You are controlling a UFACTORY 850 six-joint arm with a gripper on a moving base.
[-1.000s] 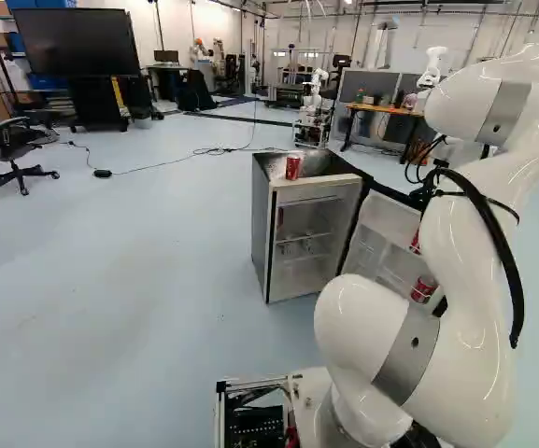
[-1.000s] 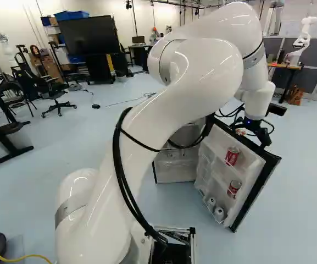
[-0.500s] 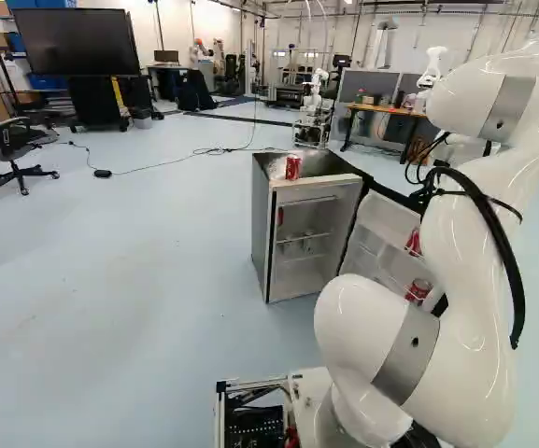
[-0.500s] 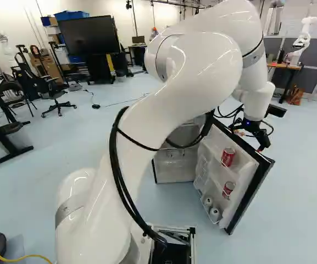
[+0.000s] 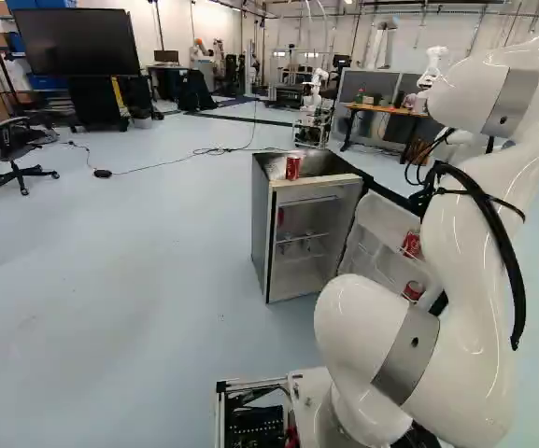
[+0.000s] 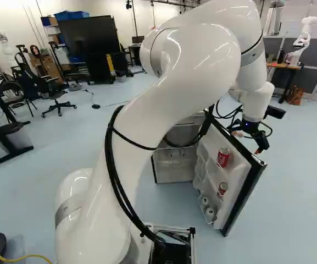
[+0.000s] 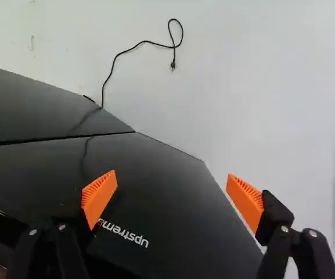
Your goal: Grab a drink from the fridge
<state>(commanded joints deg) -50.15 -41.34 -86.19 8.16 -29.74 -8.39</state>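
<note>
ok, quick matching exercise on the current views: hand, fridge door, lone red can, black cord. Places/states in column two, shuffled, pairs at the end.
Column one
1. hand
2. fridge door
3. lone red can
4. black cord

Column two
A. on top of the fridge
B. lying on the floor, with a loop near its plug
C. orange pads wide apart, nothing gripped
D. swung open, with red cans along its inner side

Pairs: 1-C, 2-D, 3-A, 4-B
</note>
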